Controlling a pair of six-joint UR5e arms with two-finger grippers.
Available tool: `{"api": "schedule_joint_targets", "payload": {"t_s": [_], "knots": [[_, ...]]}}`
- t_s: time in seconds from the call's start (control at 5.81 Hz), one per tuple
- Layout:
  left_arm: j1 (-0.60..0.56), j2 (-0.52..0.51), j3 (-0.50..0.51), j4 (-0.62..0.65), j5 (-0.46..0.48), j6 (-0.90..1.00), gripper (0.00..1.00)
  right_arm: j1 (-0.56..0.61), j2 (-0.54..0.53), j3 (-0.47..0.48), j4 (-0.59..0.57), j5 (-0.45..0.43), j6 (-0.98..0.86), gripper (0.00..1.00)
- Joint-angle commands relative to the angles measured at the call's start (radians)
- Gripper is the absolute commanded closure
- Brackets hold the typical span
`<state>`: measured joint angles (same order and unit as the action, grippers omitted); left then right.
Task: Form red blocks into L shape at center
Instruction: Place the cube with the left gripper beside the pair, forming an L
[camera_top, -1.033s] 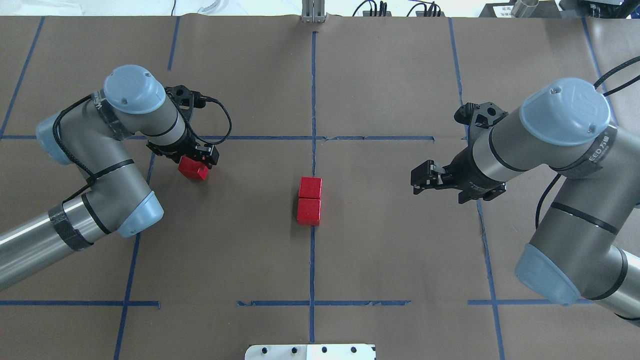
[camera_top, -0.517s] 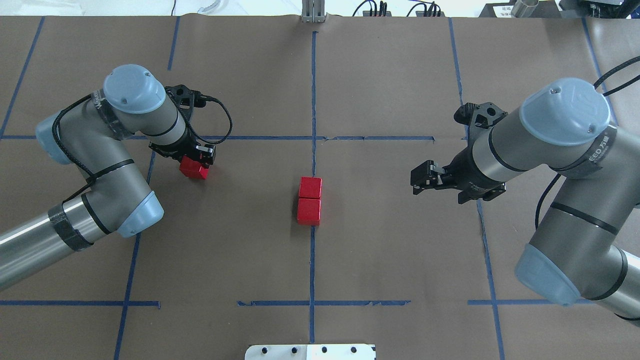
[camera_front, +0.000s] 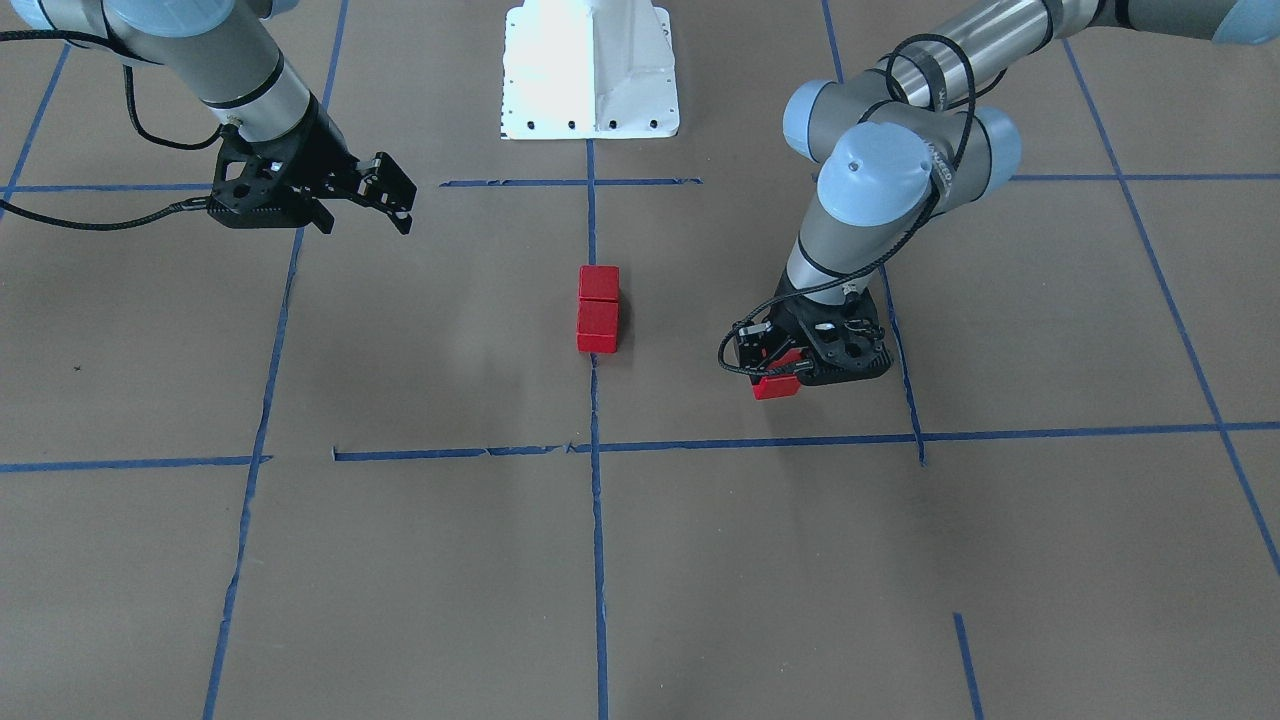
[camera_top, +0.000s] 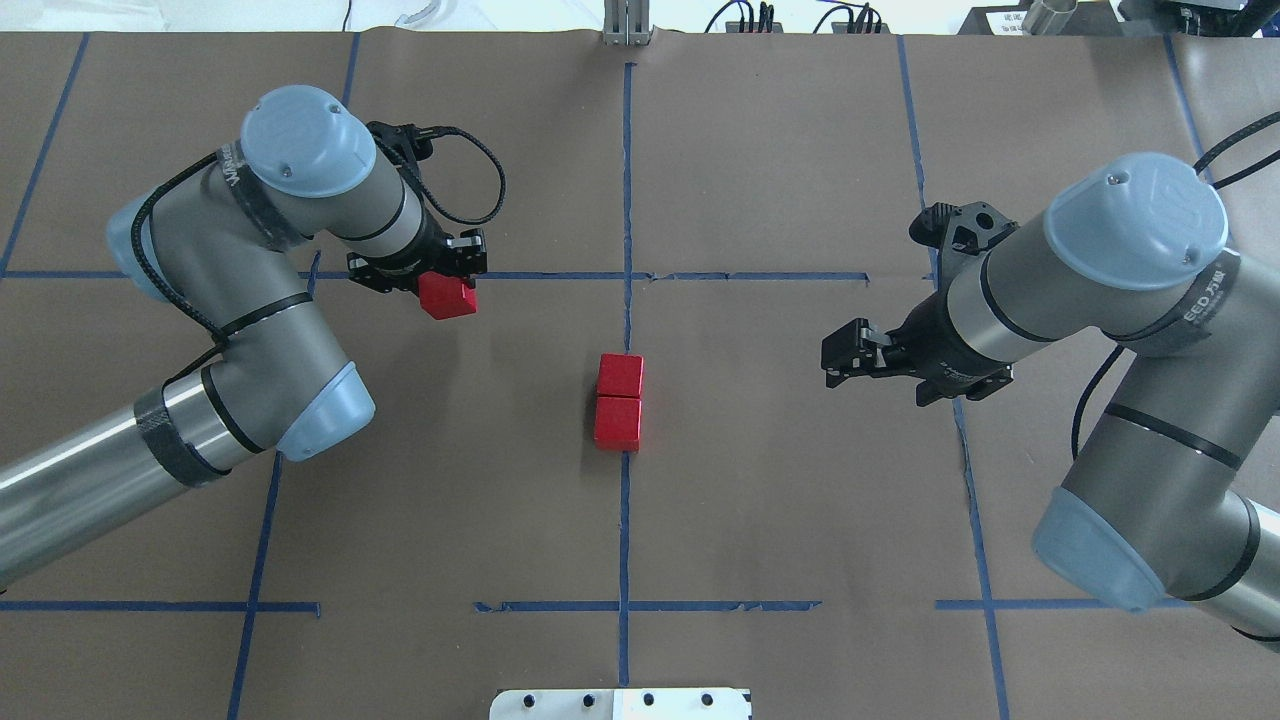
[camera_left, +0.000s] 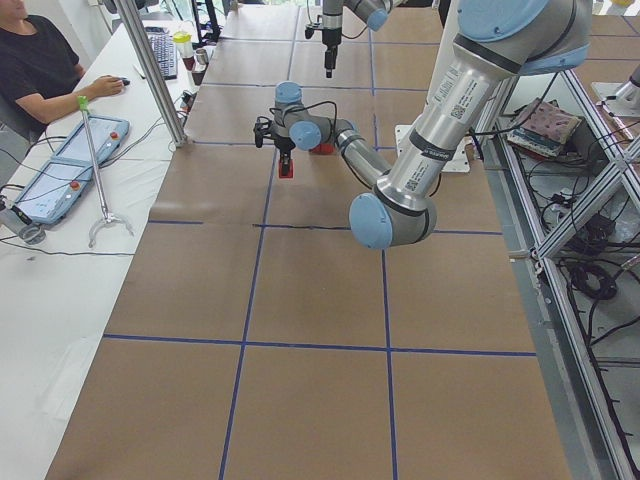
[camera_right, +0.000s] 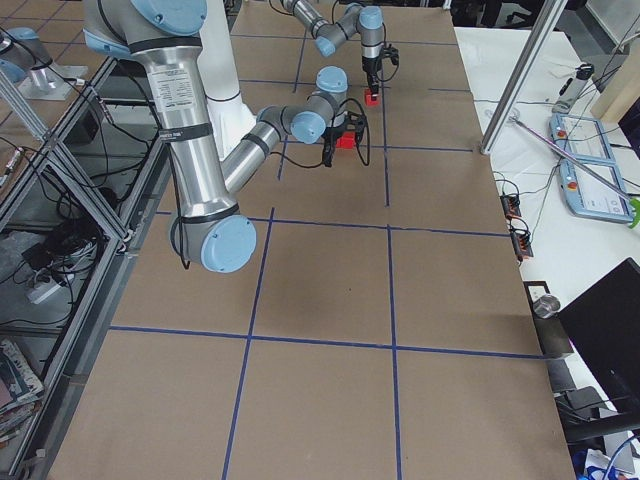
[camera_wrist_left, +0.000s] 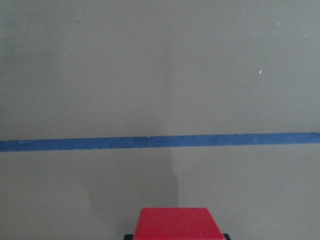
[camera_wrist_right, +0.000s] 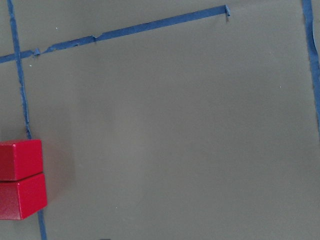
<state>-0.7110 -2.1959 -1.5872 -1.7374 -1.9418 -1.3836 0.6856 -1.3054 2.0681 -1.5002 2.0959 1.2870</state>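
Your left gripper (camera_top: 446, 288) is clamped on one red block (camera_top: 448, 298), which sits between its fingers, well apart from the center (camera_top: 665, 400). The other two blocks (camera_top: 619, 400) lie touching, end to end, on the middle tape line (camera_top: 624, 520). Your right gripper (camera_top: 829, 362) hangs spread and empty on their far side.

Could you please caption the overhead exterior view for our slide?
Left gripper holds one red block; two touching red blocks sit on the middle tape line; right gripper hovers open.

A small bright red cube (camera_left: 286, 170) is seen at the tip of the left arm's black gripper (camera_left: 286, 161), over blue-taped brown paper (camera_left: 200, 260).
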Motion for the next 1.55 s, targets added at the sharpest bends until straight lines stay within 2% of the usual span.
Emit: {"api": "schedule_joint_targets", "payload": {"t_s": [0.0, 0.17, 0.34, 0.52, 1.03, 1.38], "knots": [[0.08, -0.106, -0.007, 0.153, 0.076, -0.497, 1.0, 0.003, 0.0, 0.001, 0.0, 0.001, 0.0, 0.0], [0.109, -0.12, -0.005, 0.166, 0.09, -0.555, 1.0, 0.002, 0.0, -0.002, 0.0, 0.001, 0.0, 0.0], [0.138, -0.12, -0.007, 0.176, 0.122, -0.8, 1.0, 0.002, 0.0, -0.002, 0.0, 0.0, 0.0, 0.0], [0.146, -0.119, -0.005, 0.176, 0.147, -0.863, 0.96, 0.002, 0.0, -0.005, 0.0, 0.0, 0.0, 0.0], [0.175, -0.12, 0.01, 0.18, 0.126, -1.237, 0.96, 0.0, -0.002, -0.011, 0.0, 0.0, 0.0, 0.0], [0.217, -0.137, 0.038, 0.179, 0.124, -1.322, 0.96, -0.001, -0.005, -0.008, 0.0, 0.0, 0.002, 0.0]]}}
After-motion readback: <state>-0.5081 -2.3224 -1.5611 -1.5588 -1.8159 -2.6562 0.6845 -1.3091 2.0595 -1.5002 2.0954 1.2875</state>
